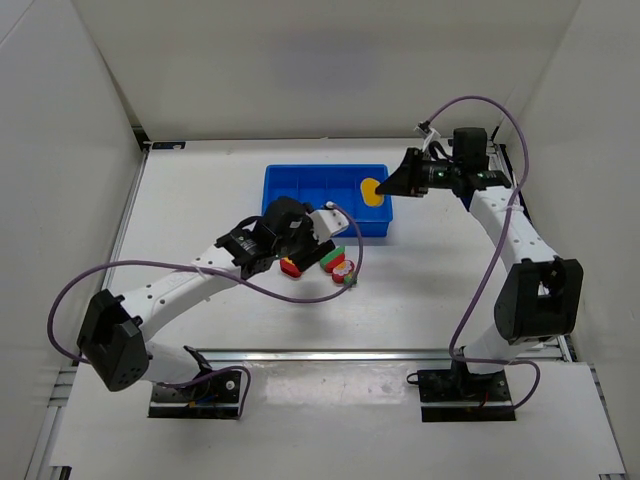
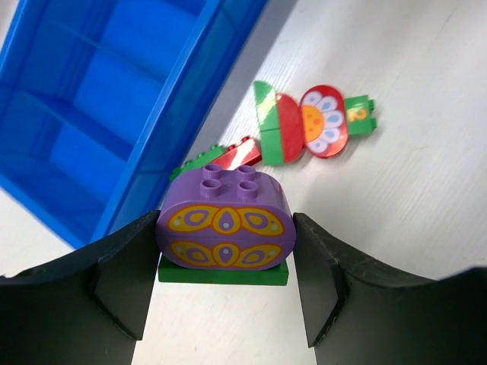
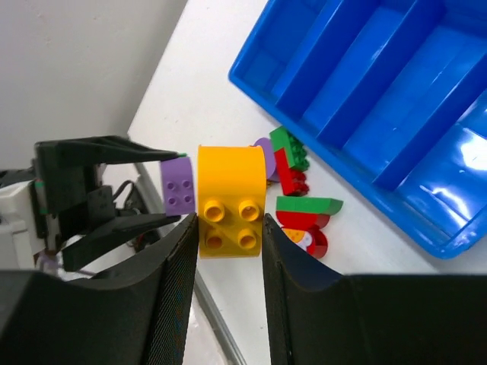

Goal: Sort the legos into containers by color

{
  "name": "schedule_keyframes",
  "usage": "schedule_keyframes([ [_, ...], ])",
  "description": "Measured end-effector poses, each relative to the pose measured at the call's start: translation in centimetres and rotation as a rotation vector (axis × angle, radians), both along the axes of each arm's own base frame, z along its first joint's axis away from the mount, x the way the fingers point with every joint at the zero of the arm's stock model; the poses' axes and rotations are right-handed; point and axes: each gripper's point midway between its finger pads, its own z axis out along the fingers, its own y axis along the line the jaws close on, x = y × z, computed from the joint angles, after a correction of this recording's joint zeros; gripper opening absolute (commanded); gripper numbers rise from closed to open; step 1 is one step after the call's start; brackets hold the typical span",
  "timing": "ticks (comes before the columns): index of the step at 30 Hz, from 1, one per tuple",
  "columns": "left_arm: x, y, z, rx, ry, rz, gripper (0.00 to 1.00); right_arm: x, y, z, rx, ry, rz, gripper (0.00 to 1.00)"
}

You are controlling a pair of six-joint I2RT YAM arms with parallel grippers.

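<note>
Both arms are mid-carry. The right gripper [image 3: 228, 228] pinches a yellow round-topped plastic lego [image 3: 230, 190], seemingly above the right-end compartment of the blue plastic tray [image 1: 325, 170] near the counter's far edge; lowering and release come next. The left gripper [image 2: 226, 258] clamps a purple oval plastic lego [image 2: 224, 224], which needs a different compartment.

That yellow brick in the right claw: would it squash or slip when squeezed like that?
Probably no squashing: the yellow brick looks like hard moulded plastic and shows no dent in the right claw. It could slip, since its faces look smooth. Set down on its rounded side, it might rock.
</note>
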Motion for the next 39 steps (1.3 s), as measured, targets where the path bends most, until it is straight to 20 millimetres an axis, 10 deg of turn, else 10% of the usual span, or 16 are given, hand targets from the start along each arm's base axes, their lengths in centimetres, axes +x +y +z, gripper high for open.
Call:
schedule_keyframes([
  [9, 3.3, 4.4, 3.2, -0.033, -0.024, 0.210, 0.31, 4.9, 4.4, -0.1, -0.146, -0.100, -0.047, 0.00],
  [18, 7.7, 7.1, 9.5, -0.203, -0.026, 0.403, 0.31, 9.9, 5.2, -8.5, -0.358, 0.019, -0.197, 0.00],
  [25, 10.1, 8.1, 9.7, -0.285, 0.074, 0.484, 0.31, 11.1, 4.9, -12.2, -0.420, 0.064, -0.219, 0.00],
  [28, 10.4, 8.3, 8.8, -0.298, 0.121, 0.508, 0.32, 11.3, 5.2, -12.9, -0.427, 0.068, -0.210, 0.20],
  [31, 10.5, 8.1, 8.3, -0.320, 0.164, 0.518, 0.32, 11.2, 5.8, -13.2, -0.430, 0.065, -0.197, 0.61],
  [39, 11.0, 7.6, 8.8, -0.421, 0.251, 0.552, 0.31, 10.6, 6.5, -13.1, -0.444, 0.033, -0.171, 0.80],
])
